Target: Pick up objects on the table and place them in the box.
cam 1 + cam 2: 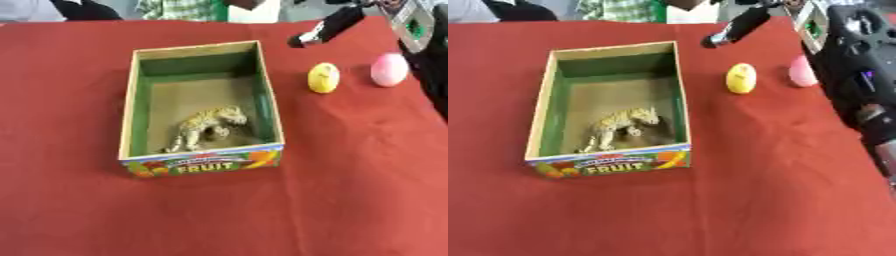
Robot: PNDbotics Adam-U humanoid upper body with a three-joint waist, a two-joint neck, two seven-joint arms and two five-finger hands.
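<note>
- Step in hand, as judged: the right hand reaches in from the upper right, above the far edge of the red table, toward the two loose objects.
- Finger state: the hand shows as a dark, straight shape with a pale tip; it holds nothing, but how far the fingers are spread cannot be told.
- Target positions: the yellow egg-shaped object stands just right of the box; the pink egg-shaped object stands further right, apart from it (partly behind the arm in the right eye view).
- Recommended approach: descend on the yellow object from above, thumb and fingers on opposite sides; its rounded form probably rolls if nudged sideways.
- Keep the arm away from the pink object during the descent.
- Carry over the right wall of the box and release low.
- Container contents: the box, printed "FRUIT" on its near face, holds one spotted toy big cat lying toward the near end; the far half of the floor is bare.
- The left hand appears in no view.
</note>
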